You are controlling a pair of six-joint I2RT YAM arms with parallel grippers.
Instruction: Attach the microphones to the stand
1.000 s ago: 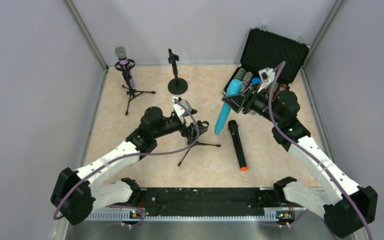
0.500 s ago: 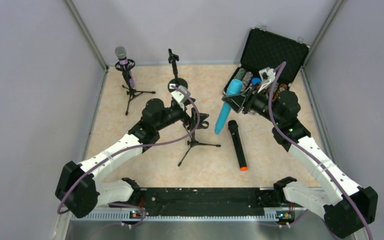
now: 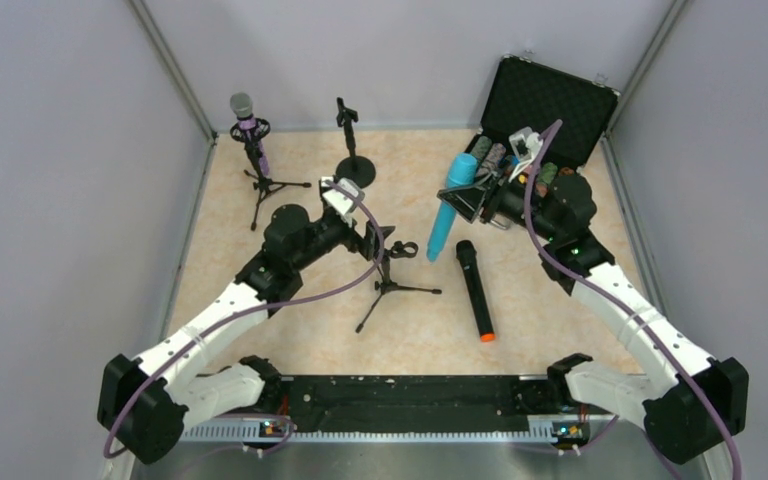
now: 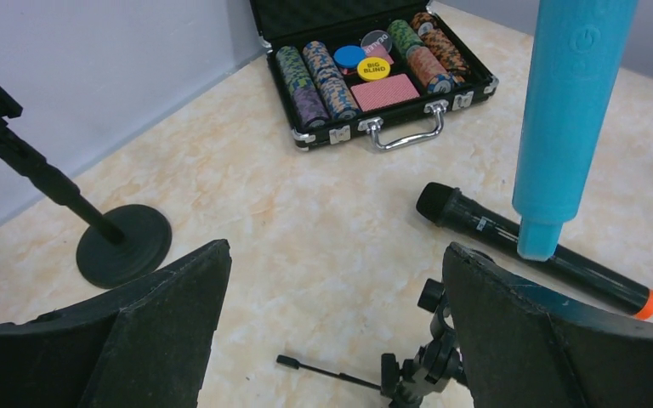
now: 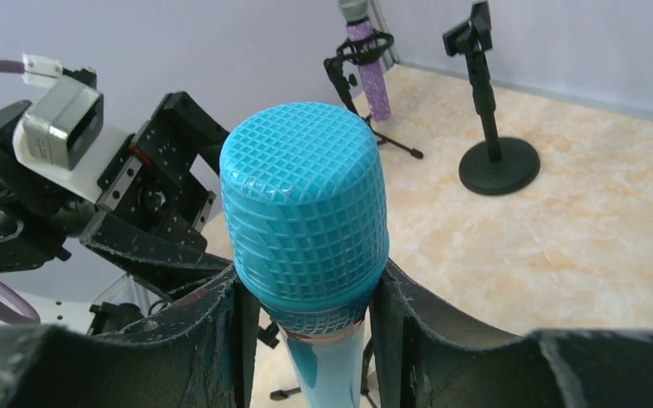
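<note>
One mic off the table (image 3: 410, 165): light blue microphone (image 3: 444, 220), pinched just under its head by right gripper (image 5: 306, 285), hanging tail-down beside tripod stand (image 3: 390, 275). Left gripper (image 4: 336, 251) spread wide, empty, right by that stand. Black microphone (image 3: 474, 290) flat on table, purple microphone (image 3: 250, 125) clipped up far left.

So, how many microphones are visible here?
3. The glittery purple microphone sits in the far-left tripod stand; the light blue microphone is held in the right claw; the black orange-tipped microphone lies on the table. None seems hidden.
</note>
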